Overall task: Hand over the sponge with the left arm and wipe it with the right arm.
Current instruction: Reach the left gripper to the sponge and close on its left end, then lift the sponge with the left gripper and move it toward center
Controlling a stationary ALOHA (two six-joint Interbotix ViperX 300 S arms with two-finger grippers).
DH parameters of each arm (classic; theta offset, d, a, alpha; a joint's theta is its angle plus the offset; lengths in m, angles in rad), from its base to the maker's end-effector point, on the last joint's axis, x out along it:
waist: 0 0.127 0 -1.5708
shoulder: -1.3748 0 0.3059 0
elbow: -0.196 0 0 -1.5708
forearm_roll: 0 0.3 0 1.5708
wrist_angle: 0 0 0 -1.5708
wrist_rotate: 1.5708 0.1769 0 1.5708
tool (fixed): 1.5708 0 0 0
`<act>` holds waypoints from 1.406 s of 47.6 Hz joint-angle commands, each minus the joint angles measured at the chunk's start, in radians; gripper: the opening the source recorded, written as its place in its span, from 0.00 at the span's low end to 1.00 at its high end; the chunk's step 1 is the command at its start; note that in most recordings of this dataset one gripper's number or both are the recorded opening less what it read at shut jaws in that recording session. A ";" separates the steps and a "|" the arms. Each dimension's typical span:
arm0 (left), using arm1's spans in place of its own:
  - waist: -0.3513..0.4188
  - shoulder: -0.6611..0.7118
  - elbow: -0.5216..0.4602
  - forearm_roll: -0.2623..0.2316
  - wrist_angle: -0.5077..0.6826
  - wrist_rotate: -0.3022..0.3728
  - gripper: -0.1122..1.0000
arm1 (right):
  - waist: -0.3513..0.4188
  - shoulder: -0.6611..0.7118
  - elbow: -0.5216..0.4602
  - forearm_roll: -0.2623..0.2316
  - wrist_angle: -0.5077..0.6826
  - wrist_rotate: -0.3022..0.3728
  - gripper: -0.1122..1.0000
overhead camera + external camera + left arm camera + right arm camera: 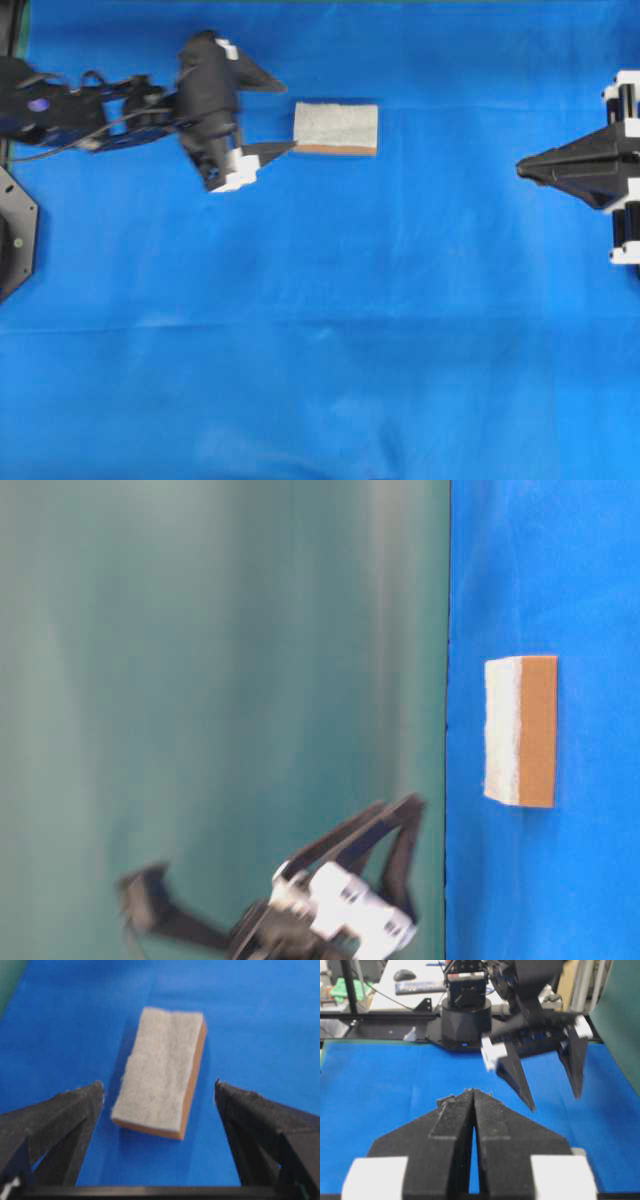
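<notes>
1. A blue cloth (330,330) covers the whole tabletop, lightly creased, with darker patches towards the near side of the overhead view
2. A teal-green backdrop (220,660) stands along the cloth's edge in the table-level view
3. Beyond the cloth's far edge, in the right wrist view, stands a pale desk (422,980)
4. A dark computer mouse (404,974) lies on that desk
5. A grey flat keyboard-like thing (419,987) lies on the desk just beside the mouse
6. Something green (342,987) sits left of the desk, too blurred to name
</notes>
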State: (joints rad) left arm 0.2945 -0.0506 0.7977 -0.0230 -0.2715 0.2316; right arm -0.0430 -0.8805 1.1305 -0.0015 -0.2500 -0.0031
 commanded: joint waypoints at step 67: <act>0.038 0.216 -0.166 -0.003 0.106 -0.006 0.47 | -0.018 0.035 -0.020 0.000 0.029 0.000 0.10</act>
State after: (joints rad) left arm 0.3421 0.2316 0.6335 -0.0245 -0.1703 0.2485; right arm -0.0537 -0.8514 1.1305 -0.0015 -0.2178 -0.0031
